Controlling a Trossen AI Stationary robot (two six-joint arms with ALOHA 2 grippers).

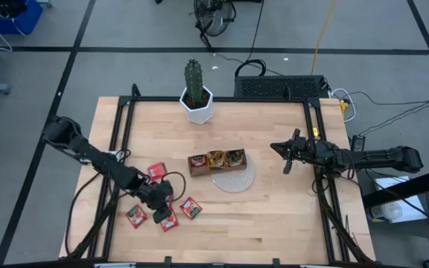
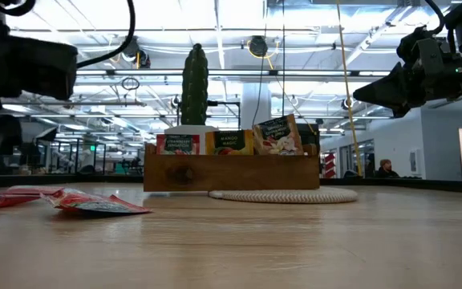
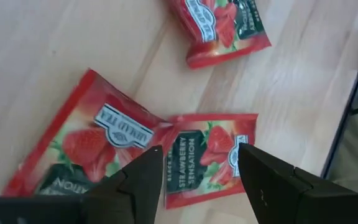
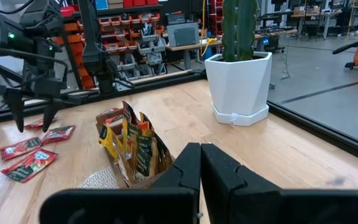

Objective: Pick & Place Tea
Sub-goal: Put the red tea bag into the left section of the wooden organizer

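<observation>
Several red tea sachets lie flat on the table at the near left (image 1: 191,208), (image 1: 135,216), (image 1: 156,170). My left gripper (image 1: 162,211) is open and points down over one red sachet (image 3: 207,158), with a finger on either side of it; a second sachet (image 3: 92,149) lies against it. I see no touch. The brown wooden tray (image 1: 217,161) stands at mid table on a round woven mat (image 1: 237,180) and holds upright sachets (image 2: 231,142). My right gripper (image 1: 285,155) is shut and empty, raised at the right.
A cactus in a white pot (image 1: 197,95) stands at the far edge, behind the tray. A black frame (image 1: 319,149) runs along the table's sides. Bare wood lies between the tray and the right gripper and along the near edge.
</observation>
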